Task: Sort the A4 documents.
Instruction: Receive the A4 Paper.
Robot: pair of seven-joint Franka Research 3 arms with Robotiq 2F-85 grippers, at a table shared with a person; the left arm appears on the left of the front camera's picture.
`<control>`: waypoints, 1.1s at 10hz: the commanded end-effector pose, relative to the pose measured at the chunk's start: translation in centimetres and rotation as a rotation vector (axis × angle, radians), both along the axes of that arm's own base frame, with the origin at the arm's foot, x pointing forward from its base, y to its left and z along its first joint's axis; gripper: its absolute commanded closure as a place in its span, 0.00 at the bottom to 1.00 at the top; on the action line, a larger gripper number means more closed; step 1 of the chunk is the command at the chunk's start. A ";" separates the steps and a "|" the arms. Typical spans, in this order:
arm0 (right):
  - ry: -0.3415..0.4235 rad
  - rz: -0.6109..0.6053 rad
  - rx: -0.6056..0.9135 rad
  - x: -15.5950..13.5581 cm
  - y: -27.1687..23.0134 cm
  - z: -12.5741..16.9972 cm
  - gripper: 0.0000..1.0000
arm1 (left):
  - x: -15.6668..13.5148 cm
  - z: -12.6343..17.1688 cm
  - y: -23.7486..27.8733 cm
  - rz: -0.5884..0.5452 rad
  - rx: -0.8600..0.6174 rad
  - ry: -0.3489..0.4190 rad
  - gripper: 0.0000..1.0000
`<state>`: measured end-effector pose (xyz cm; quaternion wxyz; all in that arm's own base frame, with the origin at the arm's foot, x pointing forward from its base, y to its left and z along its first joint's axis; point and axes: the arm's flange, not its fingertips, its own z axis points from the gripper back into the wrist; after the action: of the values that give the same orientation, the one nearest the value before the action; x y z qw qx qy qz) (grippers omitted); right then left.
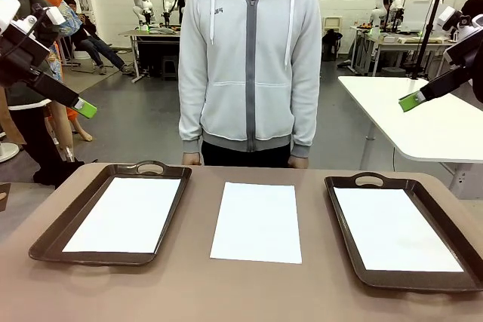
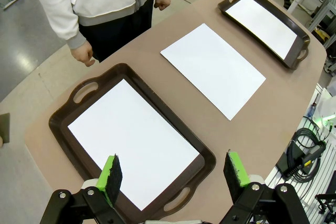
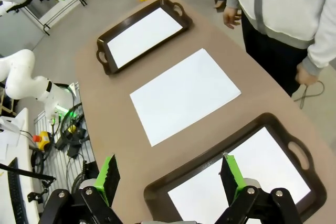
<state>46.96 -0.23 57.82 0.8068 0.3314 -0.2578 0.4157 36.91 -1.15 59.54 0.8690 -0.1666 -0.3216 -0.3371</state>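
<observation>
Three A4 documents lie flat on the brown table. One sheet (image 1: 124,214) fills the left tray (image 1: 50,233), one (image 1: 257,222) rests bare at the table's middle, and one (image 1: 394,228) lies in the right tray (image 1: 347,250). My left gripper (image 1: 84,108) hovers high at the far left, open and holding nothing; in the left wrist view its jaws (image 2: 174,170) stand wide above the left tray's sheet (image 2: 131,137). High at the right, my right gripper (image 1: 411,100) is open too, its jaws (image 3: 170,174) spread over the right tray's near edge (image 3: 157,188).
A person in a grey zip hoodie (image 1: 250,58) stands at the table's far edge, hands (image 1: 192,159) down by the rim. A white table (image 1: 423,122) stands behind at the right. Cables and a power strip (image 2: 302,150) lie off the table's near side.
</observation>
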 end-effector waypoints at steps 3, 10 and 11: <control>-0.001 0.008 -0.009 0.0 0.2 0.0 0.00 | 0.1 -0.1 0.0 0.005 -0.009 -0.003 0.00; -0.001 0.008 -0.009 0.0 0.2 0.0 0.00 | 0.1 -0.1 0.0 0.005 -0.009 -0.003 0.00; -0.001 0.008 -0.009 0.0 0.2 0.0 0.00 | 0.1 -0.1 0.0 0.005 -0.009 -0.003 0.00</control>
<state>46.96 -0.23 57.82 0.8068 0.3314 -0.2578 0.4157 36.91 -1.15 59.54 0.8690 -0.1666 -0.3216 -0.3371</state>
